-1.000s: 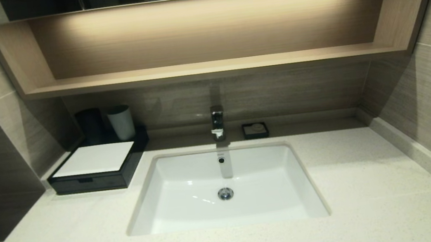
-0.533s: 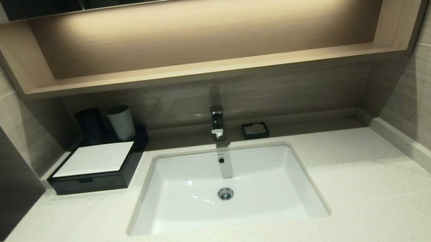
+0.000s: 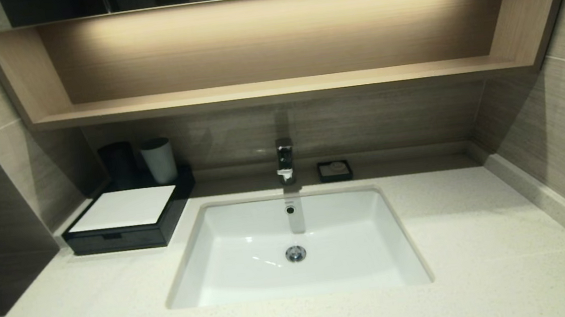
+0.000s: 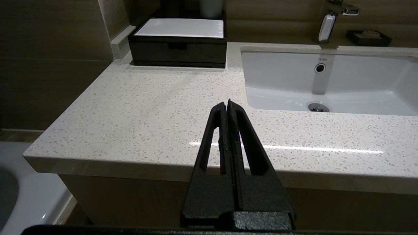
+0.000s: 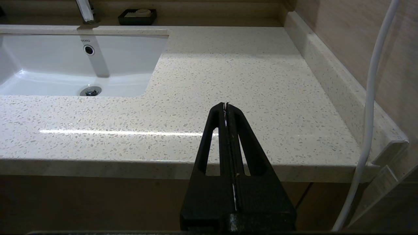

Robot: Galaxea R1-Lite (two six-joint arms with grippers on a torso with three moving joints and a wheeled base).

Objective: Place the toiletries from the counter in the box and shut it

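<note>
One box (image 3: pixel 127 220) lies lengthwise along the wall, drawer facing forward.

Bare counter (image 3: pixel 490 240) is lying open on both sides of the sink (image 3: pixel 294 244); the box (image 3: pixel 127 222), two cups (image 3: pixel 159 160) and faucet (image 3: pixel 285 161) are crowding the back.

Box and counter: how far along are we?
Looks finished or not started: no toiletries show on the counter, and the box sits with its drawer shut. Nothing is in hand: left gripper and right gripper are shut, empty, before the counter's front edge. What the box holds cannot be seen.
</note>
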